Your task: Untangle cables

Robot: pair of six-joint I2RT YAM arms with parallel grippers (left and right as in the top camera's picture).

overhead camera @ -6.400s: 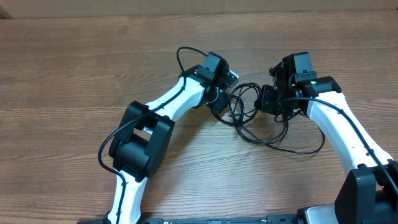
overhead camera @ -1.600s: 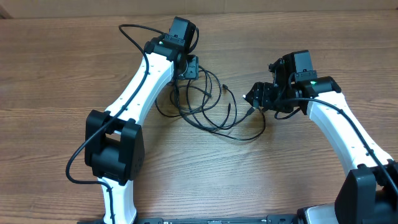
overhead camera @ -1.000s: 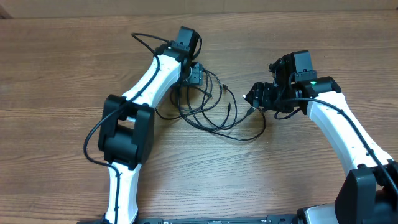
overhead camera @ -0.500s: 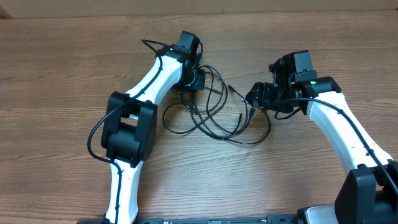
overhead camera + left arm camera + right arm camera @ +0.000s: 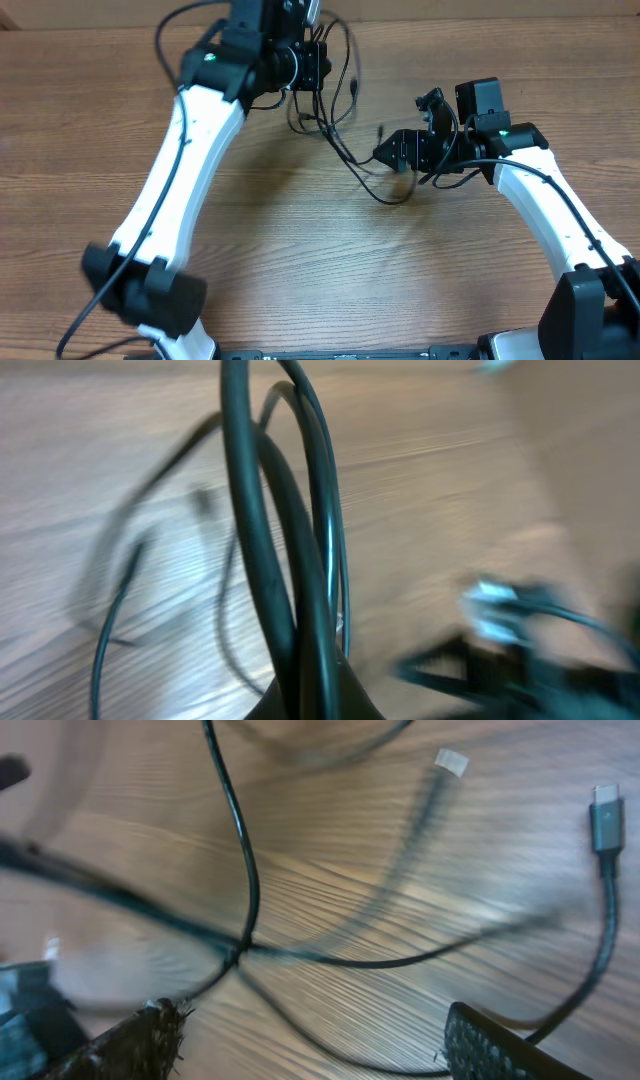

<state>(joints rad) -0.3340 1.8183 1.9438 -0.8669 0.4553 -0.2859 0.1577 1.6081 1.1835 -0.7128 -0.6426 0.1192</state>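
My left pincer (image 5: pixel 312 68), lifted high above the counter (image 5: pixel 300 260), is pinching several strands of the cables (image 5: pixel 238 480). From it the bundle hangs slack, its long axis slanting down and rightward to my right pincer (image 5: pixel 398 152). That one's fingers are spread, with strands crossing between them and nothing gripped. I judge the job under halfway: the strands cross and loop together, and none lies separate.

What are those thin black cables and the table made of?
The cables look like smooth black rubbery or plastic sheathing, bending freely. One plug has a silvery, probably metal tip. The table shows matte wood grain, possibly laminate.
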